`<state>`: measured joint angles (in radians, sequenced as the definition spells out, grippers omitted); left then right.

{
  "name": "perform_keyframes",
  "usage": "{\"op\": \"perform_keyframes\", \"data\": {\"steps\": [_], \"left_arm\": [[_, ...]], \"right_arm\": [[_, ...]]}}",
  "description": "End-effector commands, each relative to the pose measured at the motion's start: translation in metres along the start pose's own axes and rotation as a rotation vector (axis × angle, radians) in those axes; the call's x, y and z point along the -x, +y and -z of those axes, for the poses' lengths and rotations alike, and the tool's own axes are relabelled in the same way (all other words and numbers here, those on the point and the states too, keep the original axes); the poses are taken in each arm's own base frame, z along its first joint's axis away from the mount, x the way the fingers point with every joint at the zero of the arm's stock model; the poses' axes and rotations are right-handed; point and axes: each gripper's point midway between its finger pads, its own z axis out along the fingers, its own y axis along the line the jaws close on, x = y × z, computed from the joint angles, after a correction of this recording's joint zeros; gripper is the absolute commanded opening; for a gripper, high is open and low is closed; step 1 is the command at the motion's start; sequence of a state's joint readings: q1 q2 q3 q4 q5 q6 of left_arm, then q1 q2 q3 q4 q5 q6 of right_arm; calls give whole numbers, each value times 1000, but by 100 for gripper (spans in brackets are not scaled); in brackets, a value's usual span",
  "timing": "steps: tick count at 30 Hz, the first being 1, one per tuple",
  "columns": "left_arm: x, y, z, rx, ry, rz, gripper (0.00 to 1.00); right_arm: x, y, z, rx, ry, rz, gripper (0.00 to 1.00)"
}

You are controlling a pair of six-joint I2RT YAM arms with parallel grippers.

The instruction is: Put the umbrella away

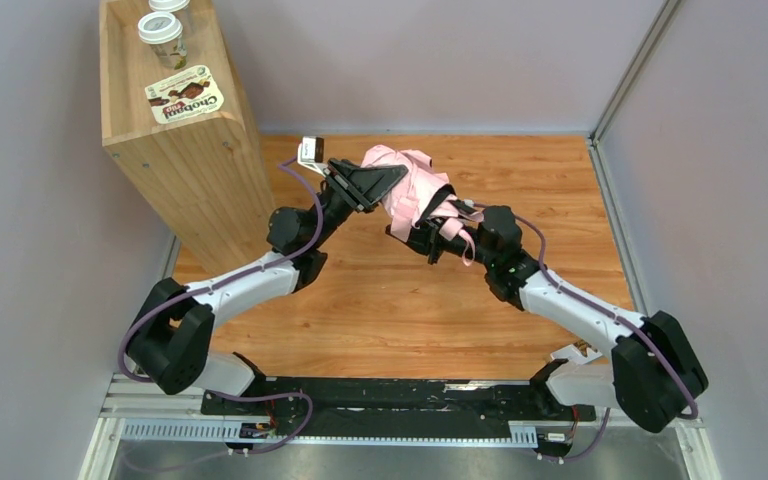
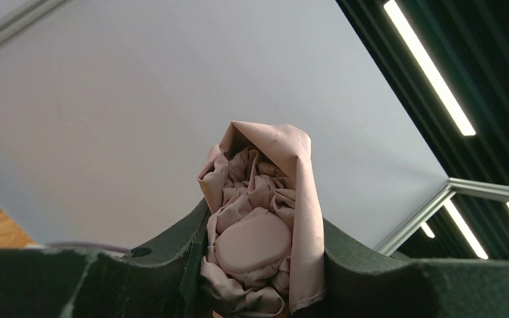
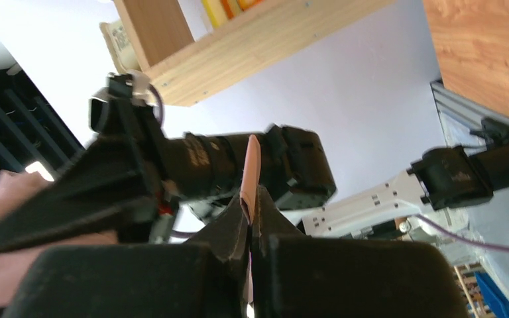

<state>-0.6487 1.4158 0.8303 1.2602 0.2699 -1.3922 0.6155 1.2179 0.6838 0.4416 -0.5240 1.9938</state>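
Two tools share a bunched pale pink fabric folding umbrella [image 1: 407,180], held up over the wooden counter [image 1: 380,310].

The left tool [image 1: 368,184] has its jaws about half apart and clamped around one end of the crumpled bundle. Its wrist view shows folds of fabric and a smooth rounded pink cap wedged between the two black fingers [image 2: 384,281]. The right tool [image 1: 440,236] meets the bundle from the opposite side with its jaws pressed tight together, pinching the thin pink strap [image 3: 252,165], which stands up flat from between its fingers. The bundle sits between the two tools over the far middle of the counter, to the right of the tall wooden shelf unit [image 1: 185,150] and apart from it.
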Motion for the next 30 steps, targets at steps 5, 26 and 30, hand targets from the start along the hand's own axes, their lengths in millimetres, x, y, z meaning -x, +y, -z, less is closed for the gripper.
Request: {"op": "perform_keyframes", "data": {"steps": [5,26,30], "left_arm": [[-11,-40,24,-119,-27,228,0],[-106,111,157,973,281,382,0],[-106,132,195,1185,250,438,0]], "right_arm": [[21,71,8,188,-56,340,0],[10,139,30,218,-218,1346,0],[-27,121,24,197,-103,1494,0]]}}
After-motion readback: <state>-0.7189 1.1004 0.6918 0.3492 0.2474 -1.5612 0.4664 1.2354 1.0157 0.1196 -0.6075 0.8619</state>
